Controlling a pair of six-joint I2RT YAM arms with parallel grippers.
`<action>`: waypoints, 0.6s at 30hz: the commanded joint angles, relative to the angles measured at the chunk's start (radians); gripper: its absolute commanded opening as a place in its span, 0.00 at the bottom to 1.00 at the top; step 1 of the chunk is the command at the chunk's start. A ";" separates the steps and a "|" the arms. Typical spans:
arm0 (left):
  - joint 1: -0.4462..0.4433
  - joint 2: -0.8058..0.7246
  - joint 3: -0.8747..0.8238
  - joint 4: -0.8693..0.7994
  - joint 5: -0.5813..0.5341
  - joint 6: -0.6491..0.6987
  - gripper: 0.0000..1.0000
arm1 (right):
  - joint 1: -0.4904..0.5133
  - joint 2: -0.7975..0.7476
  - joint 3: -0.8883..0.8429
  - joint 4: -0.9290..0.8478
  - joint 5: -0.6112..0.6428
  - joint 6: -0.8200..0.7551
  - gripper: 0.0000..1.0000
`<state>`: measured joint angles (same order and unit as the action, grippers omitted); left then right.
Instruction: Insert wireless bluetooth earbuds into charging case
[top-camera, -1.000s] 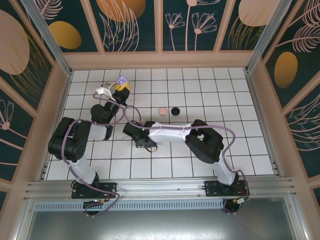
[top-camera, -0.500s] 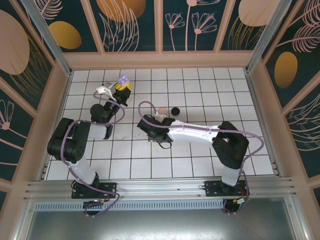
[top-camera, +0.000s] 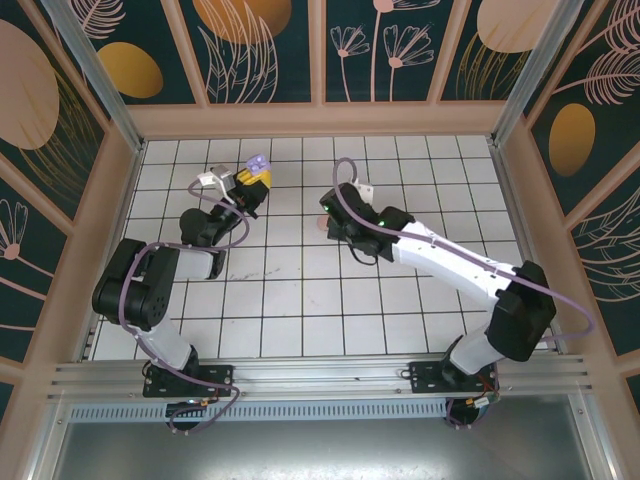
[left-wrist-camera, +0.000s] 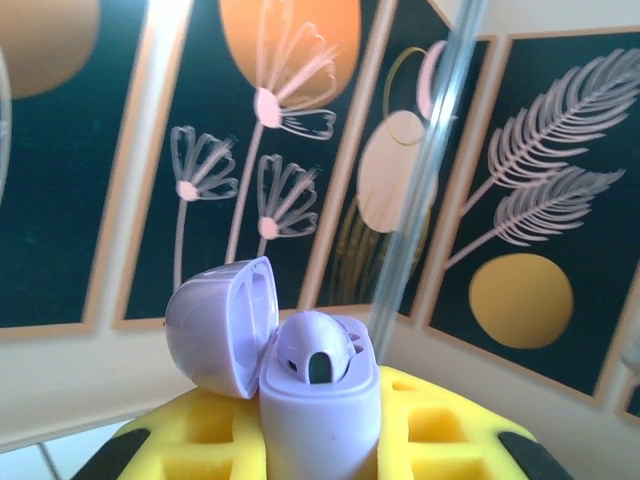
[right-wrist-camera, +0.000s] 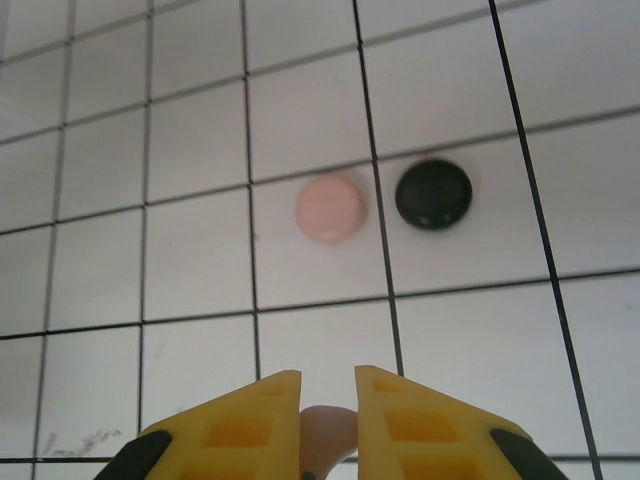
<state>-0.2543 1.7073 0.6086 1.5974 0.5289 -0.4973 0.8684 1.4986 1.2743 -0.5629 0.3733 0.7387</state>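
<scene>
Purple case (left-wrist-camera: 300, 372) in left tool (left-wrist-camera: 322, 420), pink earbud (right-wrist-camera: 327, 432) in right tool (right-wrist-camera: 328, 392)

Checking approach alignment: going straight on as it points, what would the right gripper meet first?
Probably the pink case, almost dead ahead of the right gripper, which pinches a small pink piece; the black case lies beside that line. Depth is unclear.

The pink piece (right-wrist-camera: 325, 435) held in the right gripper (right-wrist-camera: 328, 390) is cut off below; the purple case (left-wrist-camera: 320, 400) is cropped likewise.
</scene>
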 joint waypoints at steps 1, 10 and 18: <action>-0.034 0.033 -0.007 0.134 0.101 -0.015 0.00 | -0.012 -0.051 0.052 0.077 0.007 -0.120 0.18; -0.151 0.058 -0.006 0.092 0.185 0.099 0.00 | -0.034 -0.124 0.114 0.210 -0.069 -0.296 0.18; -0.217 0.034 0.048 -0.021 0.221 0.195 0.00 | -0.034 -0.195 0.066 0.330 -0.174 -0.393 0.18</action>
<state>-0.4538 1.7580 0.6163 1.5894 0.7116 -0.3702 0.8391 1.3407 1.3521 -0.3161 0.2546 0.4080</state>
